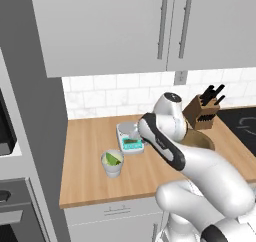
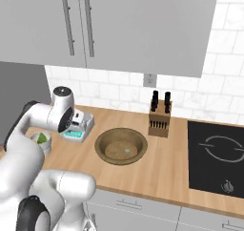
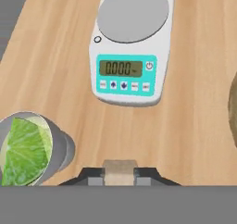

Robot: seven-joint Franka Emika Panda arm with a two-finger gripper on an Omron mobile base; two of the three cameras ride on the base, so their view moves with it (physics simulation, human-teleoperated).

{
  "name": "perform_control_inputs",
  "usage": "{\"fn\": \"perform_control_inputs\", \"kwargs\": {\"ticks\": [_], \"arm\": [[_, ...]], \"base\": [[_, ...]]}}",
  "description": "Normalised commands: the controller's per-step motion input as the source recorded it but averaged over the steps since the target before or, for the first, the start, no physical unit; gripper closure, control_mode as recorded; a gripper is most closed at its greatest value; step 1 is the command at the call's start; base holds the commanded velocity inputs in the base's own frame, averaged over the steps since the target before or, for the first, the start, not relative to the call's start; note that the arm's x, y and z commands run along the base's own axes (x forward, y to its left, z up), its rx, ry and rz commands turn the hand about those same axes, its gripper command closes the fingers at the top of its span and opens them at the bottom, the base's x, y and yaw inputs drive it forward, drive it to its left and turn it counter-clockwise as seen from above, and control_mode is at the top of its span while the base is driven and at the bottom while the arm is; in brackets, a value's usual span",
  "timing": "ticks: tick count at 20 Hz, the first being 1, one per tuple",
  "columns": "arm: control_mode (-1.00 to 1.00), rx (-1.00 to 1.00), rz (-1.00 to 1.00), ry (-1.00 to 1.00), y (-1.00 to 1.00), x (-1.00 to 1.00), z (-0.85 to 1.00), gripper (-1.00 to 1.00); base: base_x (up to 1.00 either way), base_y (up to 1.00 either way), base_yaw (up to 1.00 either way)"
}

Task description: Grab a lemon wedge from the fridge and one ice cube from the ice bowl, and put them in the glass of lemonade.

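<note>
My gripper [image 3: 119, 176] hangs above the wooden counter, between the scale and the glass, shut on a small pale ice cube [image 3: 119, 170]. The glass of lemonade [image 3: 54, 146] [image 1: 112, 167] [image 2: 44, 147] stands just left of the fingertips, with a green lemon wedge [image 3: 24, 149] [image 1: 113, 159] [image 2: 43, 138] inside it. To the right lies the brown ice bowl [image 2: 121, 145] [image 1: 204, 143], whose rim [image 3: 233, 112] touches the right edge of the hand view. The fridge is out of view.
A white-and-teal kitchen scale [image 3: 129, 47] [image 1: 129, 138] [image 2: 78, 125] sits straight ahead of the gripper. A knife block [image 2: 159, 118] [image 1: 202, 113] stands behind the bowl, a black cooktop [image 2: 214, 153] lies far right, and grey wall cupboards [image 1: 110, 26] hang above.
</note>
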Motion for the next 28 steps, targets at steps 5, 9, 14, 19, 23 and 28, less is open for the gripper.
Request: {"fn": "perform_control_inputs", "kwargs": {"ticks": [5,9,14,19,23,28], "arm": [[-1.0,-0.11,0.32,0.01,0.97,-0.07,0.6,1.0],[-1.0,-0.18,0.24,0.16,0.85,-0.16,0.16,1.0],[-1.0,-0.14,0.05,0.14,0.25,0.0,-0.26,1.0],[-1.0,-0.02,0.0,0.0,0.0,-0.01,-0.29,1.0],[-1.0,0.0,0.0,0.0,0.0,-0.23,0.0,1.0],[-1.0,0.0,0.0,0.0,0.0,-0.18,-0.05,1.0]], "base": [[0.0,0.0,0.0],[0.0,0.0,0.0],[0.0,0.0,0.0],[0.0,0.0,0.0],[0.0,0.0,0.0],[0.0,0.0,0.0]]}}
